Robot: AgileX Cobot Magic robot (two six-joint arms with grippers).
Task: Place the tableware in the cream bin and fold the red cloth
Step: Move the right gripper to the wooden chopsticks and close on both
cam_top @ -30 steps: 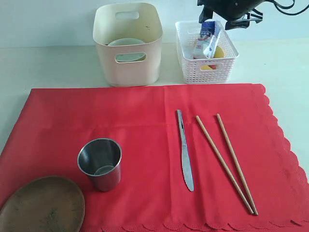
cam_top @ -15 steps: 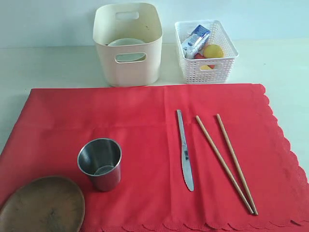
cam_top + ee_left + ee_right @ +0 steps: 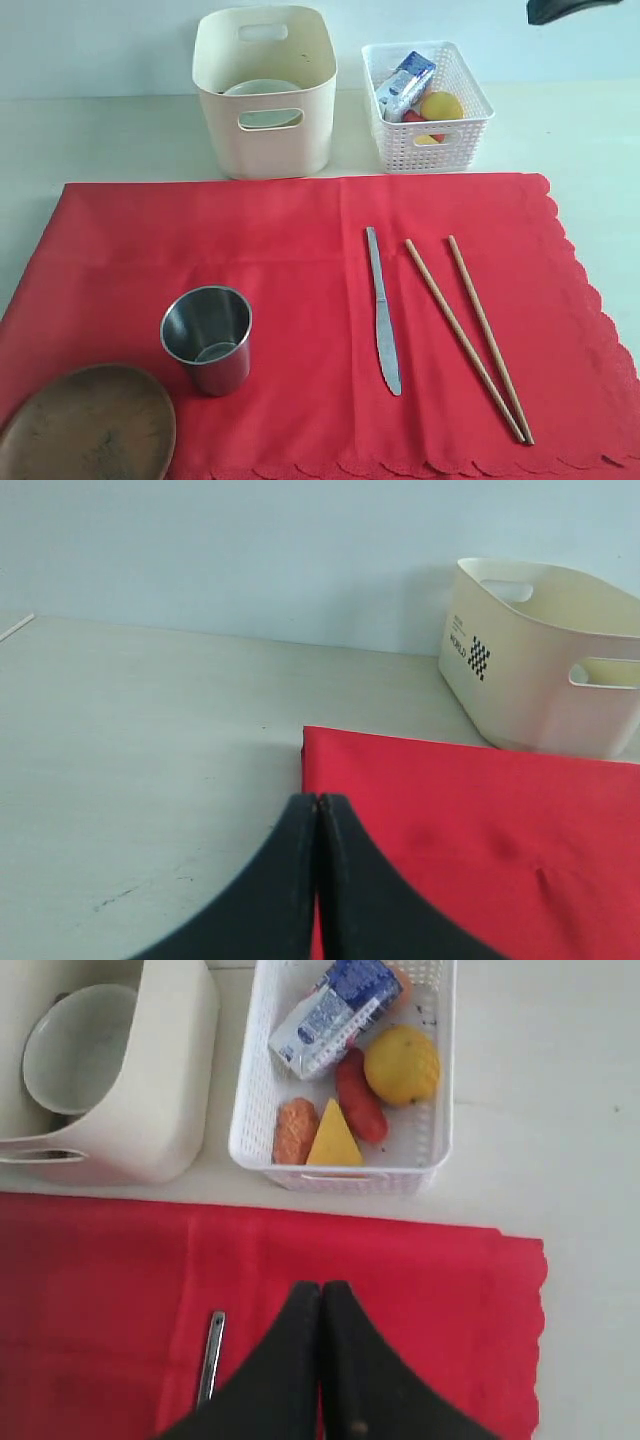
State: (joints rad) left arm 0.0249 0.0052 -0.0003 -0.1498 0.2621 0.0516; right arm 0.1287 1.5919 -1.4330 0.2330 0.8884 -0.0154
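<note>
Gone from above the white lattice basket [image 3: 430,150] beside the cream bin [image 3: 265,150]: right arm [image 3: 565,8], now only a dark sliver farther off on the basket's side; milk carton [image 3: 405,80] left lying among the food inside. Pressed together on nothing, right pincer [image 3: 320,1290] hanging over the red cloth [image 3: 300,250] in front of the bin; left pincer [image 3: 317,802] likewise pressed together and empty, low over the cloth corner on the bin's other side. Already inside the cream bin: pale bowl [image 3: 262,90]. Out on the cloth in front of the bin: steel cup [image 3: 208,340] and wooden plate [image 3: 90,425] toward the left arm's side, table knife [image 3: 382,310] and chopsticks [image 3: 466,341] toward the right arm's. Under the right pincer in the wrist view: only the knife end nearer the bin, just to the bin's side of the tips; long axis running away from the bin, chopsticks slanting nearly alongside. Probably next for the right arm: spread, come down across the knife's narrow width, carry it back to the bin. No spoon in sight.
</note>
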